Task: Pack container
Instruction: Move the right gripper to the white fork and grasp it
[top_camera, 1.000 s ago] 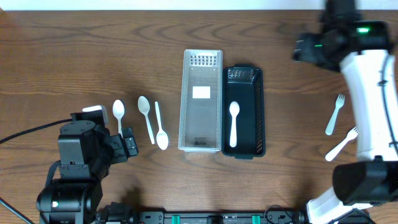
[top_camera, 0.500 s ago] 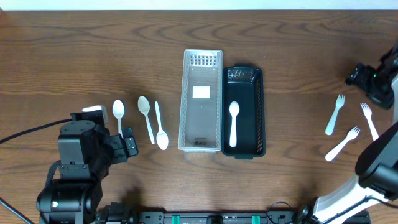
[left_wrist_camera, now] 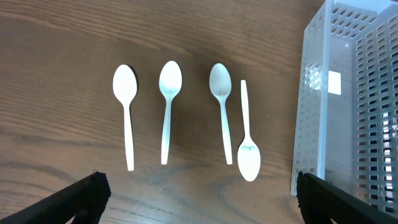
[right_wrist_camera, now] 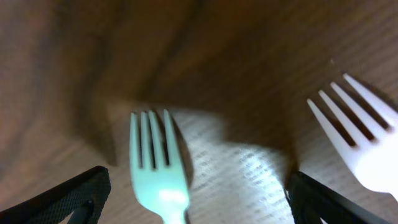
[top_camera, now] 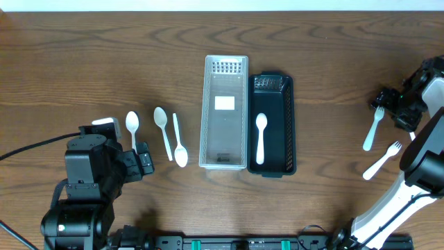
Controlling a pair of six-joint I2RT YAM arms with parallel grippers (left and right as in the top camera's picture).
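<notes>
A clear slotted container point(top_camera: 223, 111) stands mid-table with a black container point(top_camera: 284, 125) against its right side; a white spoon point(top_camera: 261, 137) lies in the black one. Several white spoons point(left_wrist_camera: 168, 109) lie left of the clear container point(left_wrist_camera: 348, 106), and three of them point(top_camera: 164, 132) show in the overhead view. Two white forks point(top_camera: 374, 127) point(top_camera: 381, 161) lie at the right. My right gripper point(top_camera: 394, 104) is open and low over the forks' tines. In the right wrist view one fork point(right_wrist_camera: 155, 168) lies between its fingers point(right_wrist_camera: 199, 199) and another fork point(right_wrist_camera: 360, 143) lies to the right. My left gripper point(left_wrist_camera: 199, 199) is open and empty, just short of the spoons.
The wood table point(top_camera: 333, 55) runs to a pale back edge. My left arm's base point(top_camera: 87, 173) stands at the front left. My right arm point(top_camera: 423, 153) runs along the right edge.
My right arm has swung from the back right down to the forks at the right edge. A third fork seen half a second ago is now under the arm. My left arm has not moved.
</notes>
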